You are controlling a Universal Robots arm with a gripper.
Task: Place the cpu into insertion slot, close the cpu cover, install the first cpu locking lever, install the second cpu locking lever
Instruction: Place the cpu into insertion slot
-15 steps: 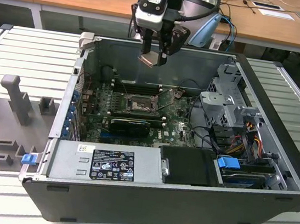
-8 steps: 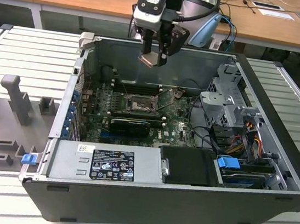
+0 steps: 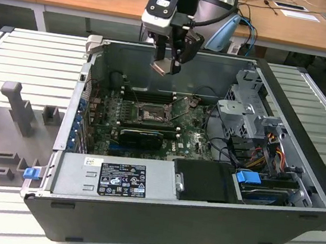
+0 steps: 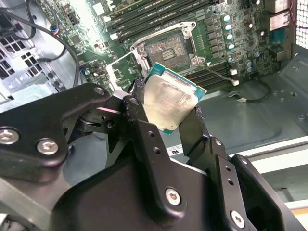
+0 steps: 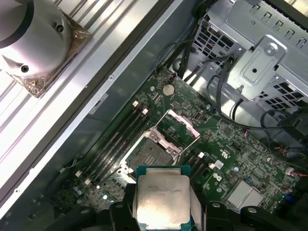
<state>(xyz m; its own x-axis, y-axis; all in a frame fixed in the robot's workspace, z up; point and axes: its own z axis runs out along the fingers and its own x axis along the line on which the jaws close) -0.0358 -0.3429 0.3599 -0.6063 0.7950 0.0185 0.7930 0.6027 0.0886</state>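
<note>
Here the gripper (image 3: 169, 65) is clamping the cpu (image 4: 169, 98) by its edges, holding it tilted above the open case (image 3: 298, 194), well over the motherboard (image 3: 191, 139). In the first wrist view the slot (image 5: 148, 156) is lying bare beyond the chip, with the cover (image 5: 183, 120) standing swung open beside it. So the placing step is in hand, and nothing is seated yet. Seating it, I judge, calls for levelling the chip and squaring its edges to the socket.

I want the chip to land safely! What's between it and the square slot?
Nothing, just air. In the first wrist view the chip, held in the gripper, hangs near the bare slot; its cover is swung open.
</note>
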